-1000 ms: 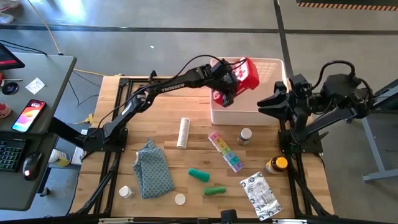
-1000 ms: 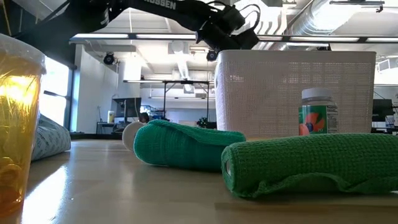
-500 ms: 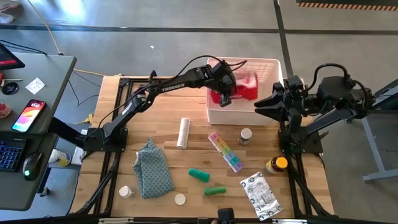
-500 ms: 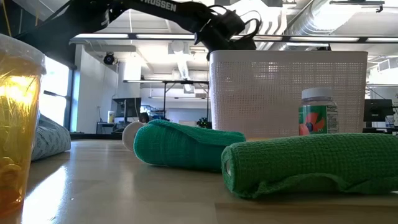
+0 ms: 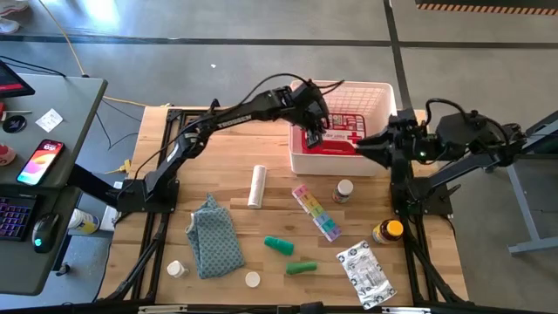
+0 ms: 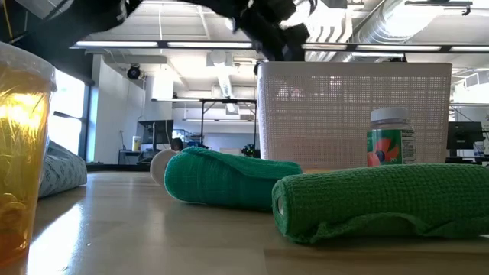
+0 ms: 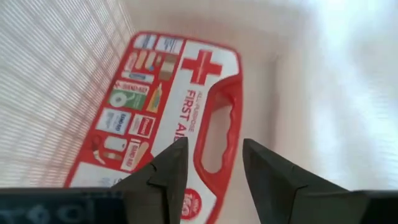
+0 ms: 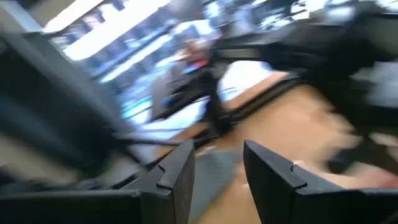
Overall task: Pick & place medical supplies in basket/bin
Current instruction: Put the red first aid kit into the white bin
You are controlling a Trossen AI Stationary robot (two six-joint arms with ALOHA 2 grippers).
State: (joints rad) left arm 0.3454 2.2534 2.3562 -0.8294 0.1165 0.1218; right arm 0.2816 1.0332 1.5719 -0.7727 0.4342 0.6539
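The red first-aid case [image 5: 340, 129] [image 7: 155, 99] lies flat, label up, on the floor of the white bin [image 5: 384, 87] [image 6: 351, 114]. My left gripper [image 5: 312, 138] [image 7: 214, 165] hangs open just above the case's handle end, touching nothing. My right gripper [image 5: 362, 148] [image 8: 217, 168] hovers open and bare beside the bin's right wall. On the table lie a white roll [image 5: 256, 186], a rainbow pill organizer [image 5: 316, 212], a white-capped bottle [image 5: 344, 190], an amber bottle [image 5: 388, 231], two green tubes [image 5: 279, 245] [image 5: 301, 267] and a silver-white packet [image 5: 366, 275].
A blue-grey patterned cloth [image 5: 214, 235] lies at the near left, with a small white bottle [image 5: 177, 269] and a white cap [image 5: 252, 279] close by. A desk with a phone and keyboard stands past the table's left edge. Bare wood lies left of the bin.
My left gripper has opened and let go of the red case, which was tilted up over the bin and now lies flat inside it. The gripper has then risen a little. The bin has slid slightly toward the table's left.
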